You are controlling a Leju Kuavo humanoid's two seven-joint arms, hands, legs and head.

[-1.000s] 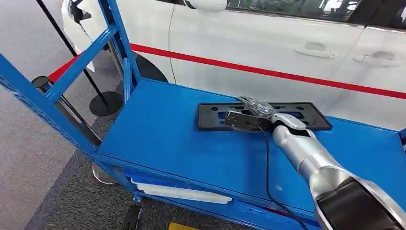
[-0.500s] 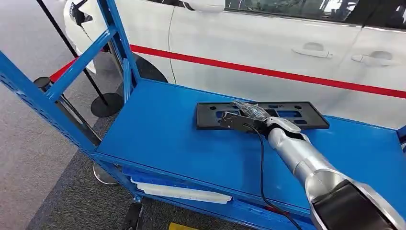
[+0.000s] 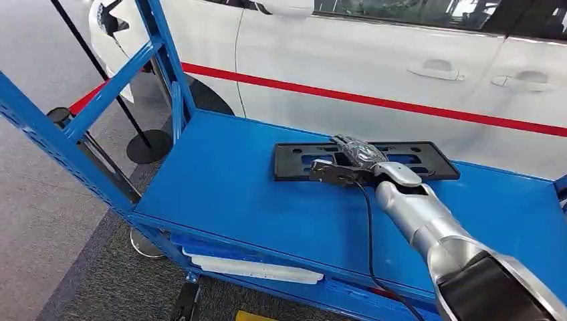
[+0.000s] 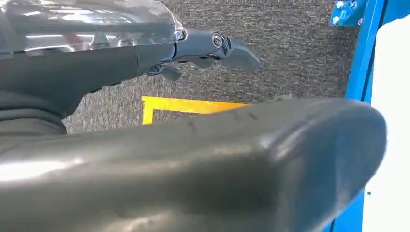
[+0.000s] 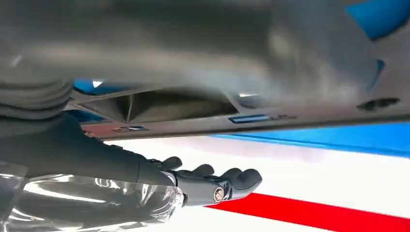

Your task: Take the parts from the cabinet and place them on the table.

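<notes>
A black licence-plate frame (image 3: 294,164) lies flat on the blue cabinet's top shelf (image 3: 227,187), towards its far side. My right hand (image 3: 349,160) reaches over the frame's middle. Its thumb is at the near edge and its fingers (image 3: 358,148) are stretched out above the frame. In the right wrist view the frame (image 5: 159,104) runs between the thick thumb and the extended fingers (image 5: 217,183), and the fingers are not closed on it. My left hand (image 4: 145,53) hangs over the grey carpet with its fingers straight, holding nothing.
The cabinet's blue uprights and slanted brace (image 3: 100,100) rise at the left. A white part (image 3: 254,269) lies on the lower shelf. A white car with a red stripe (image 3: 374,67) stands just behind. A black post base (image 3: 148,144) and yellow floor tape (image 4: 193,105) are on the floor.
My right hand has stayed over the frame, with a small sideways shift and back. The frame has not left the shelf. The camera moved slightly.
</notes>
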